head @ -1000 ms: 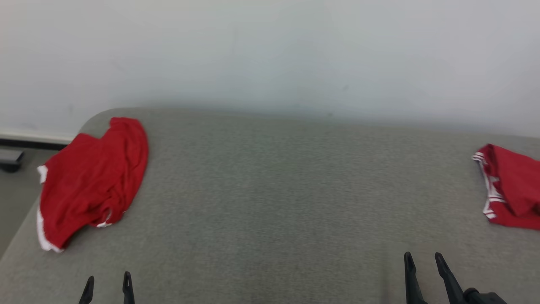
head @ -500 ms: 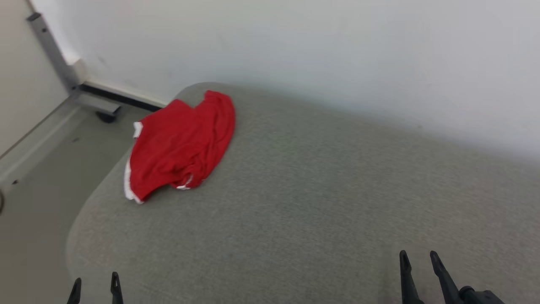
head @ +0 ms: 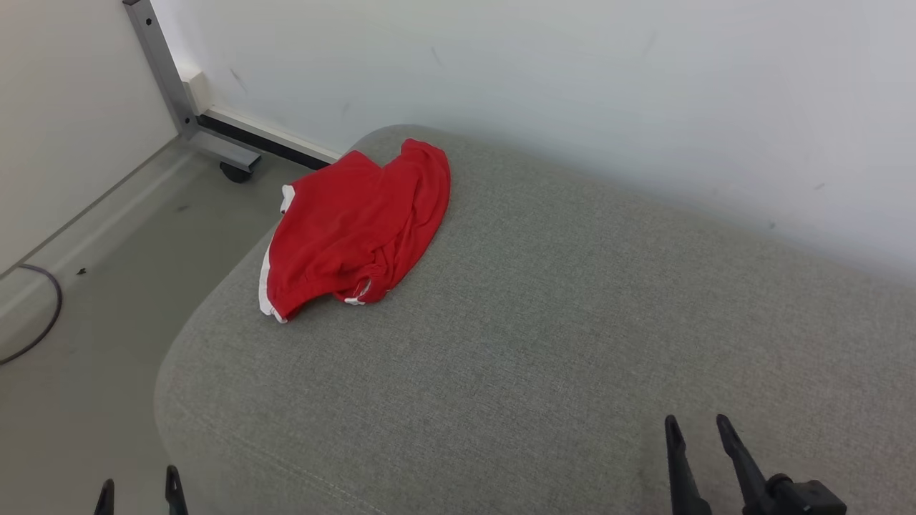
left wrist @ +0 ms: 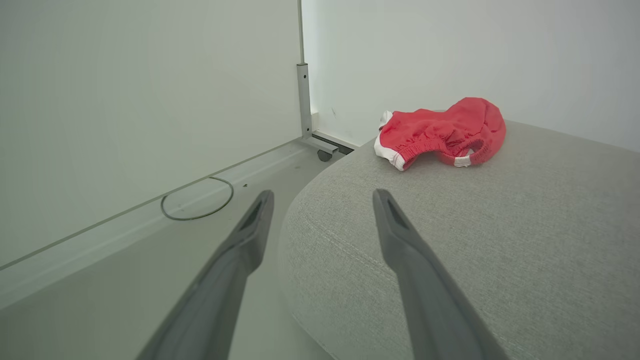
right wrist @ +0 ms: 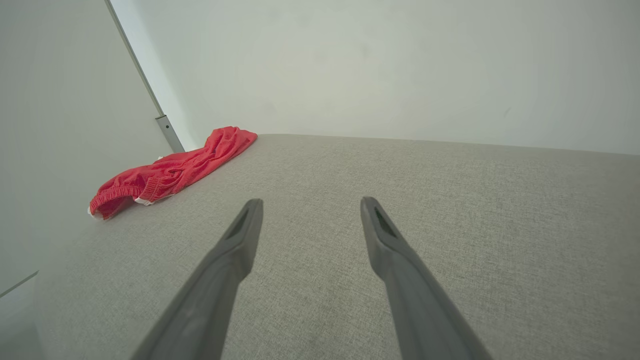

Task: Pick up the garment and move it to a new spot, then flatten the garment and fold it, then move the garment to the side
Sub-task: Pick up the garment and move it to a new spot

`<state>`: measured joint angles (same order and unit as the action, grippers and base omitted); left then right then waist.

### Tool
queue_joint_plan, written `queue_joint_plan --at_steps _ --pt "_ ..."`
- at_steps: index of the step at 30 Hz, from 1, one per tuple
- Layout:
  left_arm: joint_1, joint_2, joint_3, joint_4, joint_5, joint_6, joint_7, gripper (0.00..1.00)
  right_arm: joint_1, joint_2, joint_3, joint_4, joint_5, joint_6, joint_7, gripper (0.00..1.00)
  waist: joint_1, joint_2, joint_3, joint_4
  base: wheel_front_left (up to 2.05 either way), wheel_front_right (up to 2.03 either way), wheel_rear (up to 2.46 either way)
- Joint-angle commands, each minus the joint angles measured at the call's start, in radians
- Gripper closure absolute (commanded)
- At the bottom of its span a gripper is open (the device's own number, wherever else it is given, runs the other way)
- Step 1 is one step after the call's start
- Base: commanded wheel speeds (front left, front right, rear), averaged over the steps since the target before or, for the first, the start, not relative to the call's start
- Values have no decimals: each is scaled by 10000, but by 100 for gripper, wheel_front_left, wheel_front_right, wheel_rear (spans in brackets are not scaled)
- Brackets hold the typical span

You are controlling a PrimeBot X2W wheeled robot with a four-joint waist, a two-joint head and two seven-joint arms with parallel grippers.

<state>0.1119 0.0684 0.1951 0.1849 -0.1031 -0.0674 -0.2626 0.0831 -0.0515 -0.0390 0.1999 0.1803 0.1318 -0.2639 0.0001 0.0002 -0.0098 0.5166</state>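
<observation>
i see the red garment [head: 358,229] crumpled upper left in the head frame, on a corner of the grey cushion [head: 537,343], near a metal post [head: 161,68] and floor cable [head: 43,315]. left gripper [head: 139,481] and right gripper [head: 697,422], bottom edge, both spread wide, empty.

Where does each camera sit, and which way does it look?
Head view: on the robot's head, looking down at the grey cushion and red garment; left gripper and right gripper tips at bottom.
Left wrist view: on the left wrist, looking along its open fingers toward the garment.
Right wrist view: on the right wrist, looking along its open fingers across the cushion.
Shared: all three show the garment; head and left wrist views share the metal post.
</observation>
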Motion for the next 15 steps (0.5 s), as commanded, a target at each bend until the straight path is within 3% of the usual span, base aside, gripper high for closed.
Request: queue_joint_plan --at_steps 1,7,15 --pt "-120 -4 37 33 -99 -9 -31 0 42 25 -61 -43 -53 -26 -2 0 -1 -2 -2 -21 0 0 0" --pt "-1018 249 169 325 -439 -202 -31 0 -81 19 -270 -270 -351 -26 -2 0 -1 -2 381 -421 0 0 0" --pt "-3322 1099 352 960 -954 -375 39 0 -637 -405 -497 -551 -551 -26 -2 0 -1 -2 1415 -1732 0 0 0"
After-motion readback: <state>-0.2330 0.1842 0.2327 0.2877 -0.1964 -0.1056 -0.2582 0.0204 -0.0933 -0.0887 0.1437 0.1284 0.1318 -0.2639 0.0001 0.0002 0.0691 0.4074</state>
